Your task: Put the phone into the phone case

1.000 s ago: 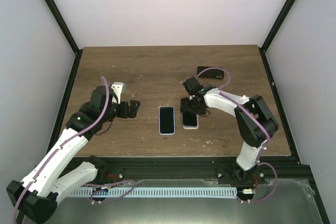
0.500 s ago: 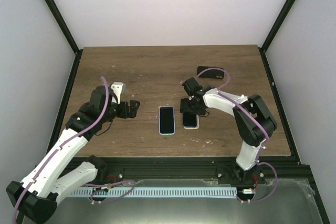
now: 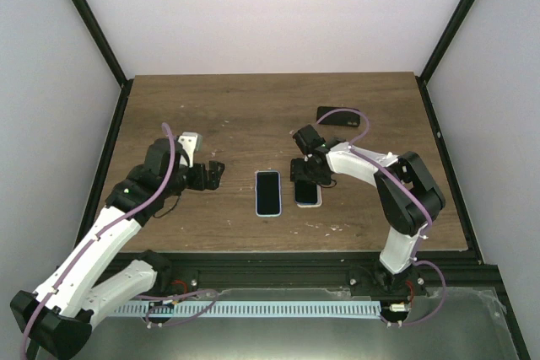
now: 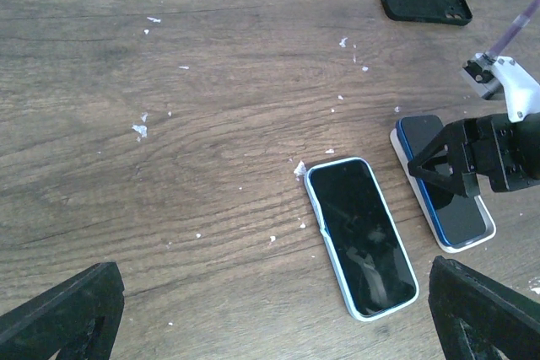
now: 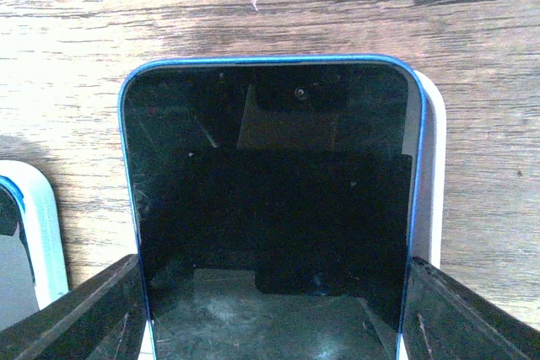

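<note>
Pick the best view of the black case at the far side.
Left wrist: the black case lies whole and sharp, camera cutout showing. Top external shows it small, without detail. Right wrist misses it.

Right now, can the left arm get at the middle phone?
Probably yes: the left gripper is open, and only bare table lies between it and the middle phone.
</note>
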`<state>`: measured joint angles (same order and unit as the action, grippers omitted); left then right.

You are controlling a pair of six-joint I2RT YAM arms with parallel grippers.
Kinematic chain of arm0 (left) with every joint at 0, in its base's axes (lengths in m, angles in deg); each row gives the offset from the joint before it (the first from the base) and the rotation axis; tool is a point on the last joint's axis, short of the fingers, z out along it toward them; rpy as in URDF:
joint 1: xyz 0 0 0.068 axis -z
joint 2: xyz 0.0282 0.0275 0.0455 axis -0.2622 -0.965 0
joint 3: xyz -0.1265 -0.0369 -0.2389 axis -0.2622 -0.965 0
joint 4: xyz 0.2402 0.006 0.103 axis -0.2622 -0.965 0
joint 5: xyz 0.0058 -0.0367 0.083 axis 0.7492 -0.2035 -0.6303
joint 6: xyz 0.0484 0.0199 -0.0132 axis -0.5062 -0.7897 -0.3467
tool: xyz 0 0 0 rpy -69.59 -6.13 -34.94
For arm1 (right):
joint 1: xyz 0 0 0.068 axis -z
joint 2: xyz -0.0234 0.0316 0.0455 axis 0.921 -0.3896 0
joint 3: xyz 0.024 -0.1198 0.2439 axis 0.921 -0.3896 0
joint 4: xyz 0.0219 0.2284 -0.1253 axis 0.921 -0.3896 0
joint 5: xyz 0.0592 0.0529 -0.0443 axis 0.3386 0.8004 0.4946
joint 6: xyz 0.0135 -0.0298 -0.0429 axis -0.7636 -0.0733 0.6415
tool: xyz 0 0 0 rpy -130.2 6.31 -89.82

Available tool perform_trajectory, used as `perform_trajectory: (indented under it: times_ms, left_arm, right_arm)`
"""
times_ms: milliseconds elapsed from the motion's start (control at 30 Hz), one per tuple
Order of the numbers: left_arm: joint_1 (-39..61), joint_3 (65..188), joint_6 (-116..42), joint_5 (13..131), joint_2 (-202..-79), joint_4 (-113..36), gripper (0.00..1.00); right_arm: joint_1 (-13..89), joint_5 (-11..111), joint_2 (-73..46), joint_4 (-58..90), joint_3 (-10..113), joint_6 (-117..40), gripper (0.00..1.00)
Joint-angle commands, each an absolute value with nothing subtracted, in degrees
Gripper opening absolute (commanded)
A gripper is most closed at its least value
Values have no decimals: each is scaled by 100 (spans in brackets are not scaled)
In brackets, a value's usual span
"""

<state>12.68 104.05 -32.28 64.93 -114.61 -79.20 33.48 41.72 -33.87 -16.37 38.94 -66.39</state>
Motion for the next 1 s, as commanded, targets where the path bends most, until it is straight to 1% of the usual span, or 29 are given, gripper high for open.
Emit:
perform_trajectory:
  times_ms: [0, 100, 233, 367, 467, 567, 667, 767, 900, 967]
  left_arm:
    - [1248, 10360, -3216, 6427, -11481, -7813, 100]
    - [1248, 10364, -3220, 6419, -11527, -7818, 99]
    - [1241, 10377, -3210, 6411, -11610, -7829, 98]
    - [1244, 10402, -3112, 6471, -11689, -7854, 96]
    - [1248, 10377, -2932, 6854, -11758, -7735, 92]
    - [1251, 10343, -2647, 7219, -11969, -7545, 87]
    - [1312, 10410, -2376, 7595, -12337, -7403, 80]
    - [1659, 10548, -2146, 7714, -12572, -7171, 78]
    - [1977, 10700, -1761, 7848, -13043, -6782, 75]
    - [2050, 10739, -1625, 7931, -13282, -6585, 73]
  right_arm:
    - [3322, 4049, -3194, -1603, 3859, -6480, 78]
    - [3323, 4067, -3068, -1590, 3796, -6416, 85]
    - [3332, 4048, -2945, -1633, 3768, -6320, 91]
    - [3338, 4080, -2785, -1556, 3705, -6199, 93]
    - [3494, 4171, -2653, -1359, 3501, -6071, 93]
    - [3731, 4341, -2515, -1192, 3239, -5925, 87]
    - [3947, 4606, -2330, -853, 2930, -5796, 76]
    - [4136, 4905, -2226, -615, 2647, -5689, 66]
    - [4280, 5076, -2217, -386, 2403, -5546, 59]
    - [4306, 5266, -2230, -210, 2298, -5496, 53]
